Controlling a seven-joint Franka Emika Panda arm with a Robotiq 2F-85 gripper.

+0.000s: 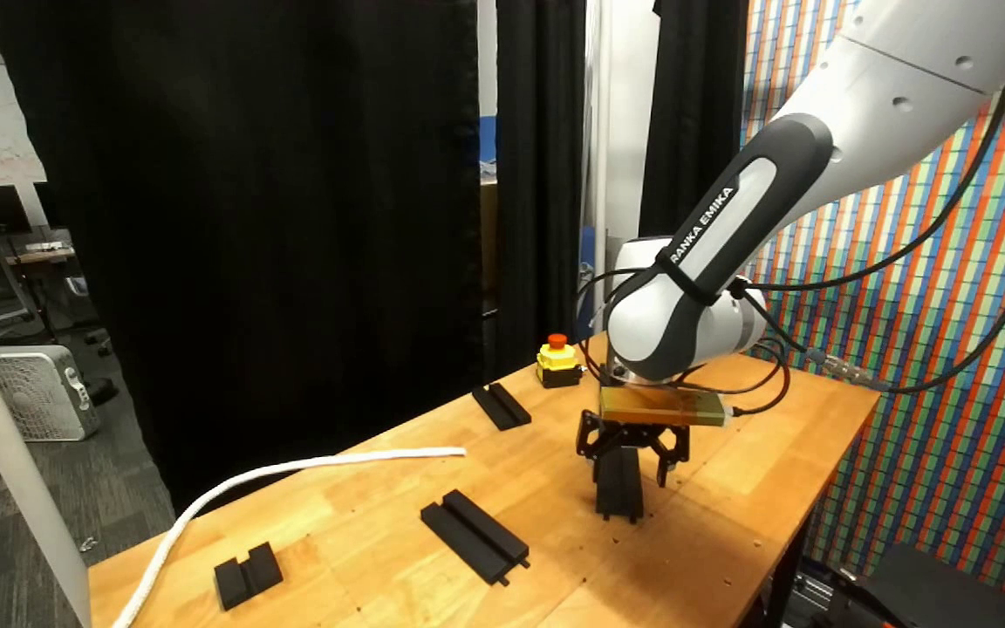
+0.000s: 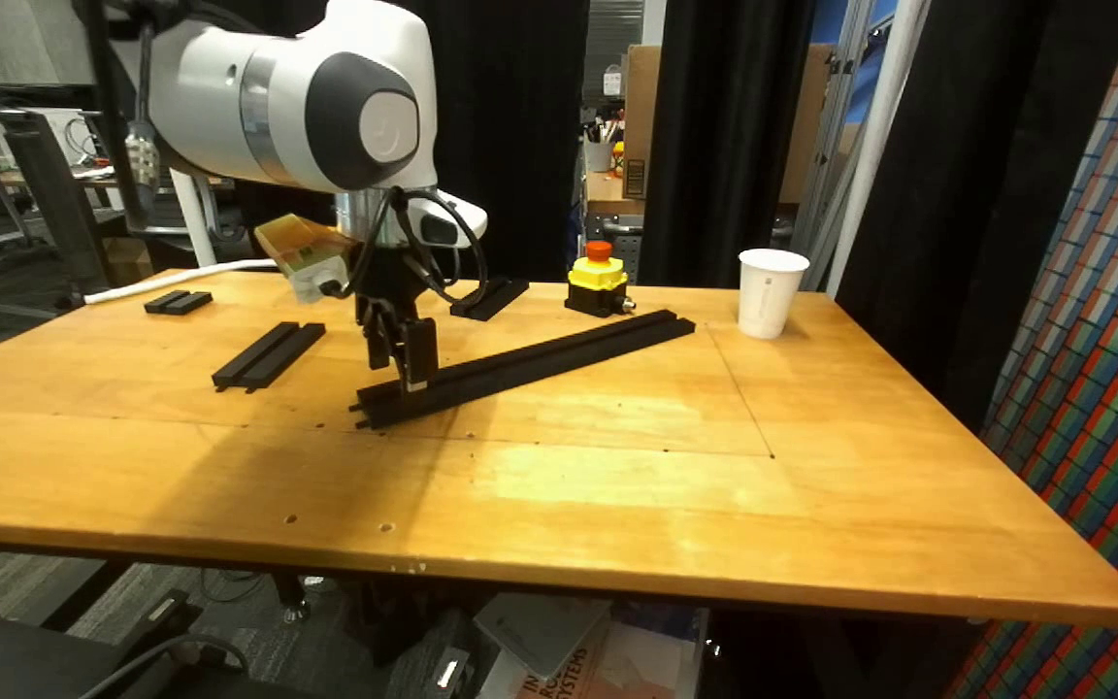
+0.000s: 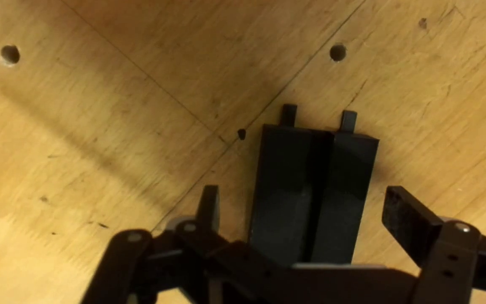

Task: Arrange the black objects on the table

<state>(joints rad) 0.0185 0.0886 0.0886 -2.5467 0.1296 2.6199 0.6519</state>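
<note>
Count four grooved black pieces (image 1: 475,536). Find the claw (image 3: 304,209) spread wide over one end of the long bar (image 2: 540,362), with gaps either side. In an exterior view, see ample bare wood between the claw and the front edge of the counter (image 2: 617,505); left of the claw, one middling block (image 2: 268,356); behind the claw, one short block (image 2: 499,298) near the back edge; farther left, one small block (image 2: 178,303).

In an exterior view we see, black and grooved, a short block (image 2: 190,303) near the tabletop's (image 2: 637,515) far left corner, a longer block (image 2: 281,359) inward, a narrow block (image 2: 496,299) by the far edge and a bar (image 2: 540,365) slanting toward that edge.
</note>
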